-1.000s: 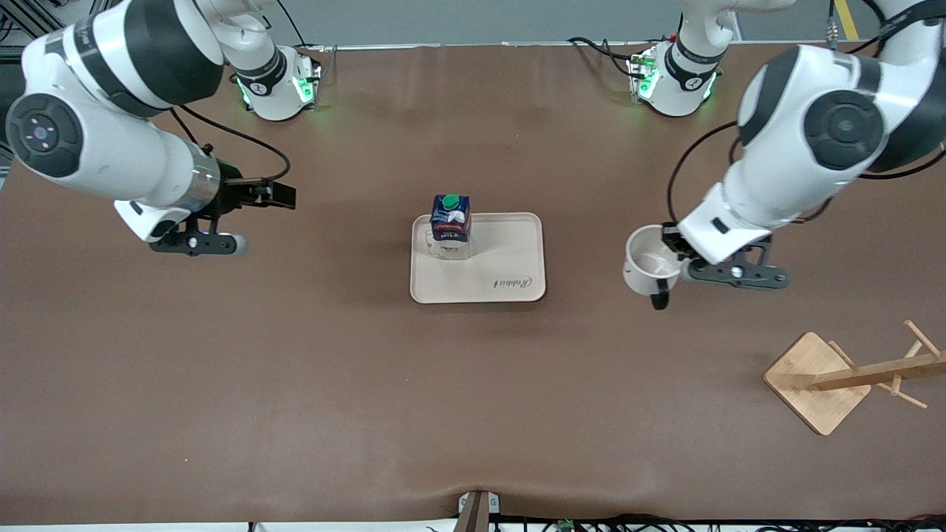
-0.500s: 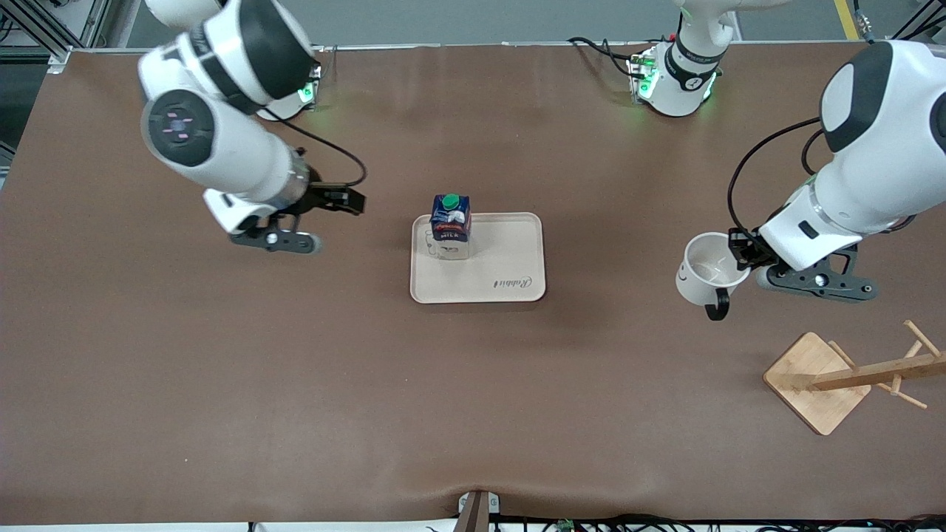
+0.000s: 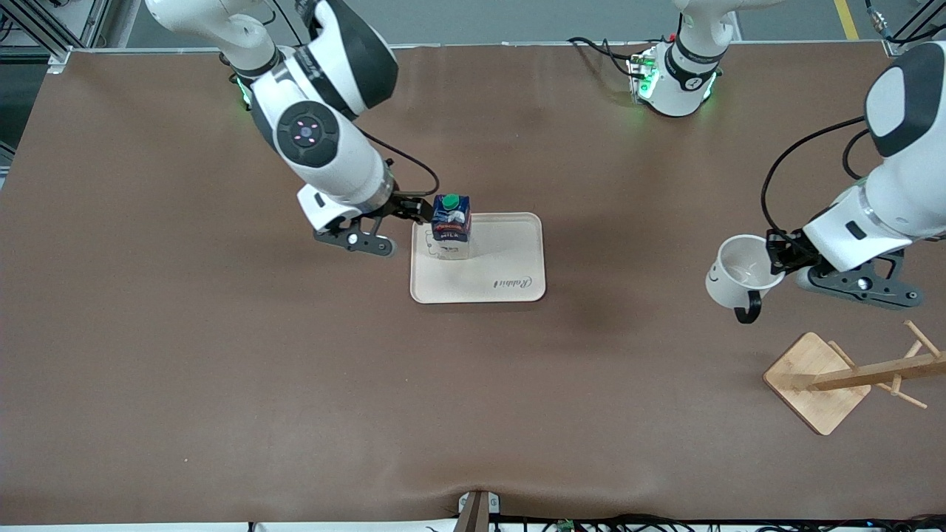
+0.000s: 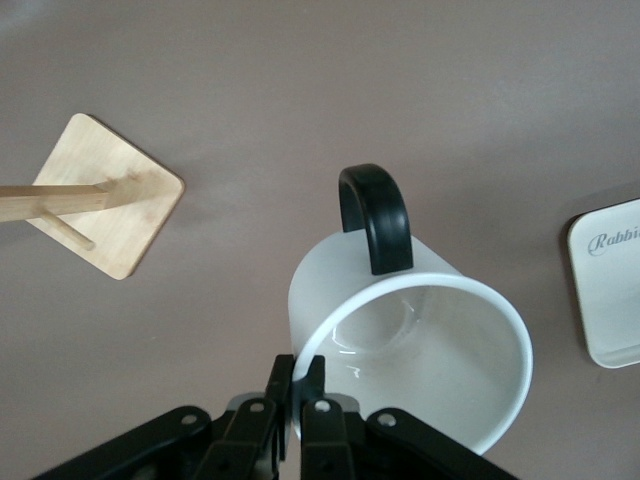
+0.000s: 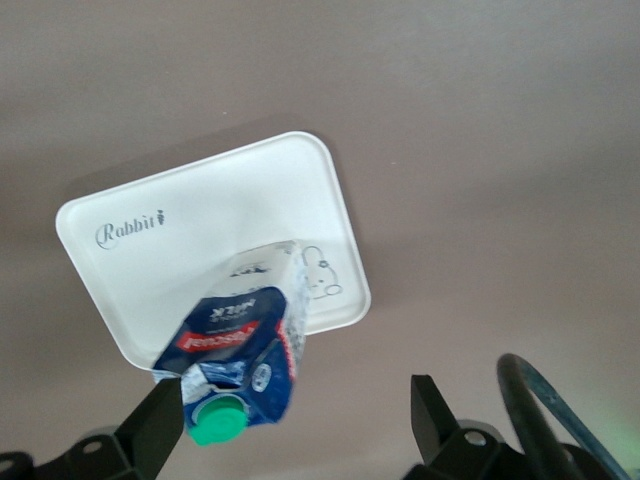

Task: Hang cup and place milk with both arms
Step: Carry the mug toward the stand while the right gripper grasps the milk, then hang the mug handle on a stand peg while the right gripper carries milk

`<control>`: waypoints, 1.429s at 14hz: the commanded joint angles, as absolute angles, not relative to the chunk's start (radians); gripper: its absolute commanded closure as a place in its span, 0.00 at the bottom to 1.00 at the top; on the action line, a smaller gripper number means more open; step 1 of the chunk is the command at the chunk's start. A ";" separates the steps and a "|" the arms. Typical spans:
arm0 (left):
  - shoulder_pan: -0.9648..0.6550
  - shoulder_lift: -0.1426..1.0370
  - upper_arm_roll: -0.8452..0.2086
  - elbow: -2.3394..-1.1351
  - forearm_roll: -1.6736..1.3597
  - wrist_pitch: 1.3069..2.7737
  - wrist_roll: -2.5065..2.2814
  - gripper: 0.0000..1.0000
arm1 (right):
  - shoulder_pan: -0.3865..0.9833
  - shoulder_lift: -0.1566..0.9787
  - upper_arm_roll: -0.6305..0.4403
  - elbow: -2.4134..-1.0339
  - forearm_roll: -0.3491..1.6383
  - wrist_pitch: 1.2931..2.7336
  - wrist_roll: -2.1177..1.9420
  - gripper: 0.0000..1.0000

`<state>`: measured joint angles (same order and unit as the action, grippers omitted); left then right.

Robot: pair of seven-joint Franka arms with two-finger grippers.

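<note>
The milk [image 3: 451, 224], a dark-blue carton with a green cap, stands upright on the cream tray [image 3: 510, 258]. My right gripper [image 3: 421, 213] is open beside the carton, toward the right arm's end. In the right wrist view the milk [image 5: 245, 345] has its cap close to one finger [image 5: 160, 420], with nothing gripped by the right gripper [image 5: 295, 412]. My left gripper [image 3: 774, 253] is shut on the rim of the white cup [image 3: 739, 272], held tilted above the table with its black handle down. The left wrist view shows the left gripper [image 4: 297, 378] pinching the cup [image 4: 430, 330].
A wooden cup rack [image 3: 820, 380] with slanted pegs stands near the left arm's end, nearer the front camera than the held cup. It appears as a rack [image 4: 100, 205] in the left wrist view, as does a corner of the tray [image 4: 610, 290].
The right arm has swung from the right arm's end of the table up to the milk. The left arm has carried the cup toward the left arm's end, closer to the rack.
</note>
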<state>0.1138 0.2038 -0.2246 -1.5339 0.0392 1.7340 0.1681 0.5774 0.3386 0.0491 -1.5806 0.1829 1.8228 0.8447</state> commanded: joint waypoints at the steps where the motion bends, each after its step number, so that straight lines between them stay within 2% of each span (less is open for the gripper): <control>1: 0.164 0.213 -0.232 -1.508 0.045 1.712 0.257 1.00 | 0.624 0.382 0.040 -1.565 0.195 1.867 0.913 0.00; 5: 0.235 0.229 -0.232 -1.474 0.038 1.712 0.356 1.00 | 0.661 0.433 0.040 -1.559 0.264 1.965 0.917 0.00; 10: 0.308 0.271 -0.232 -1.430 0.037 1.713 0.491 1.00 | 0.710 0.475 0.037 -1.571 0.258 1.963 0.916 0.00; 14: 0.351 0.296 -0.232 -1.413 0.038 1.717 0.609 1.00 | 0.744 0.494 0.034 -1.591 0.174 1.962 0.937 0.00; 15: 0.357 0.302 -0.230 -1.410 0.040 1.718 0.636 1.00 | 0.747 0.494 0.035 -1.594 0.131 1.957 0.943 0.20; 16: 0.371 0.308 -0.230 -1.401 0.040 1.718 0.659 1.00 | 0.747 0.492 0.035 -1.594 0.117 1.953 0.953 0.72; 17: 0.383 0.310 -0.232 -1.399 0.038 1.718 0.675 1.00 | 0.741 0.492 0.037 -1.588 0.118 1.945 0.980 1.00; 20: 0.396 0.311 -0.230 -1.399 0.044 1.717 0.715 1.00 | 0.712 0.479 0.034 -1.527 0.132 1.887 1.003 1.00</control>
<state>0.3857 0.3028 -0.2225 -1.4279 0.0391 1.7340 0.6848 0.7326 0.4989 0.0365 -1.5685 0.1367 1.9443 0.9728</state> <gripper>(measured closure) 0.934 0.304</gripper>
